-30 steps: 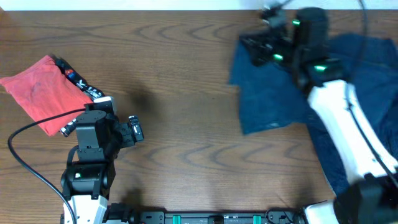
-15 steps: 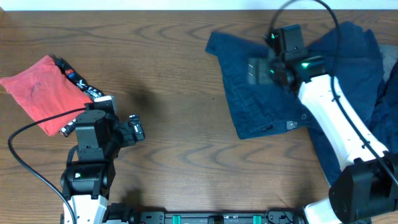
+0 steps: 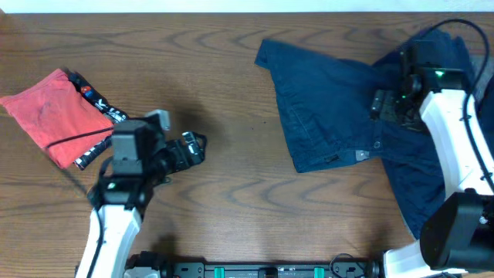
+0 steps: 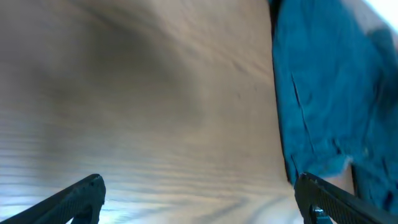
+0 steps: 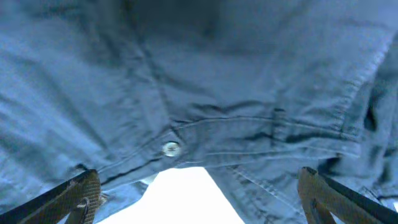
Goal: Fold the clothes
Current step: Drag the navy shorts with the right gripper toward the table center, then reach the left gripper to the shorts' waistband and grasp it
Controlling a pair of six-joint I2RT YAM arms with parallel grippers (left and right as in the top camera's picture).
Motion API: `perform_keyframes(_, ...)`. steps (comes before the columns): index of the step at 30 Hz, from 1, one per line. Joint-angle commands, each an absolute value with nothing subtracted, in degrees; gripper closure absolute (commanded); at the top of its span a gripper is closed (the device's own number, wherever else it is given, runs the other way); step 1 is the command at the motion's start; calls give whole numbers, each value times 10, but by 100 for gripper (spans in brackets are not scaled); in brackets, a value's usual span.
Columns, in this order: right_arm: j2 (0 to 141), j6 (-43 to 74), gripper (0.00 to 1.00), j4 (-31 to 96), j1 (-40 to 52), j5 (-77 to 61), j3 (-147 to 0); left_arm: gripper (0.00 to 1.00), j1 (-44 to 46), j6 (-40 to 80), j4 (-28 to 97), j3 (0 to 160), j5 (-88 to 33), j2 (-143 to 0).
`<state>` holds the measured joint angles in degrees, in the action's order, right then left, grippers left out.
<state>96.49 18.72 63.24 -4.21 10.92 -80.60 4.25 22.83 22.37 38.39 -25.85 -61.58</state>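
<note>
A brown wooden surface (image 3: 231,93) carries the clothes: navy shorts (image 3: 324,116) spread flat at the right, a red garment (image 3: 50,116) folded flat far left. Only the red one looks folded, so the navy shorts are left to do. The left fingers (image 4: 81,196) stand apart over bare wood, the right fingers (image 5: 320,193) apart above the shorts' button (image 5: 170,149), holding nothing. No container shows.

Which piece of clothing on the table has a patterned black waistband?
The small red garment at the far left. The navy shorts on the right are plain blue, with a button.
</note>
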Motion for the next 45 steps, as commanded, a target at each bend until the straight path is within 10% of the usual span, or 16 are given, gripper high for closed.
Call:
perform_keyframes(1,961,197,1,638,-71,82,-812,2,97,264,202,392,-279,-669)
perform_keyframes(27,961,197,1,669,-96,55,-812,0,414,464,-279,392,-237,-1040)
perform_keyframes(45,961,197,1,673,-96,40,-812,31,475,540,-361,392,-178,-1056)
